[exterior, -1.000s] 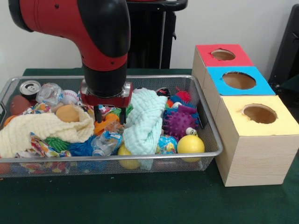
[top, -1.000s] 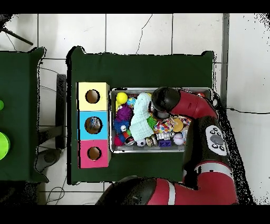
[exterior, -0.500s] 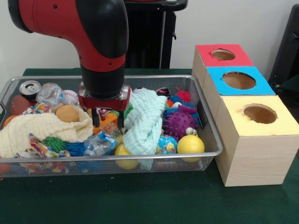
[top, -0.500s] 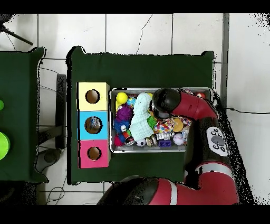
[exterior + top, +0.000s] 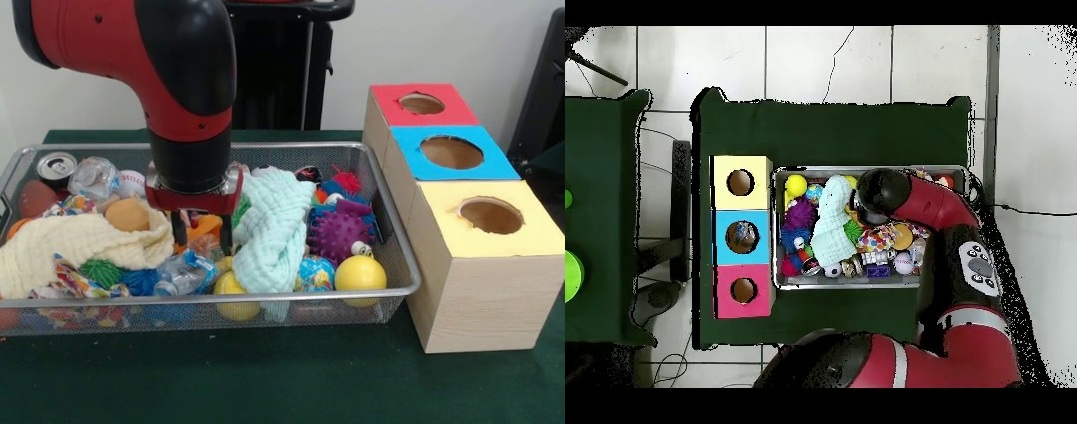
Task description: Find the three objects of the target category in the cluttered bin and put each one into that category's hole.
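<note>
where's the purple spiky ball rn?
Front view: purple spiky ball sits in the wire bin's right end, between the mint cloth and the boxes.

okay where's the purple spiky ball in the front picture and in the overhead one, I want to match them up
Front view: the purple spiky ball lies in the wire bin's right part, just right of the mint green cloth.
Overhead view: it sits at the bin's left end, left of the same cloth, beside the box row.
Shared landmark: the blue-topped box, the box nearest the ball in both views.
</note>
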Robot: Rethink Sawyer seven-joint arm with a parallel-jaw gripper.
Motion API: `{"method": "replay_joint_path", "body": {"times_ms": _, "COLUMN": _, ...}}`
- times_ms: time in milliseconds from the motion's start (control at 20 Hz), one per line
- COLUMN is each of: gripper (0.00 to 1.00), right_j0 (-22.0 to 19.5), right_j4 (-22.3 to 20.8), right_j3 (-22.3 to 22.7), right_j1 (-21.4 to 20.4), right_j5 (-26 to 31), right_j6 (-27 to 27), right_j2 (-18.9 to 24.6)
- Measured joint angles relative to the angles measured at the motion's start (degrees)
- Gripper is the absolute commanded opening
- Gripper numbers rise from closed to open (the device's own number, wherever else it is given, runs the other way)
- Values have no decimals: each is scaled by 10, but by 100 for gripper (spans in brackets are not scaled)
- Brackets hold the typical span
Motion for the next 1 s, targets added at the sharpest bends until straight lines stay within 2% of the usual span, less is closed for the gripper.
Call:
{"method": "replay_joint_path", "body": {"times_ms": 850, "gripper": 100, "right_j0": -3, "right_j4": 4, "right_j3": 6, "right_j1": 7, "right_j5": -19, "right_j6": 0, "right_j2": 2}}
{"method": "replay_joint_path", "body": {"times_ms": 900, "gripper": 0, "right_j0": -3, "right_j4": 4, "right_j3": 6, "right_j1": 7, "right_j5": -19, "right_j6": 0, "right_j2": 2}}
{"method": "replay_joint_path", "body": {"times_ms": 1000, "gripper": 0, "right_j0": -4, "right_j4": 4, "right_j3": 6, "right_j1": 7, "right_j5": -21, "right_j6": 0, "right_j2": 3}}
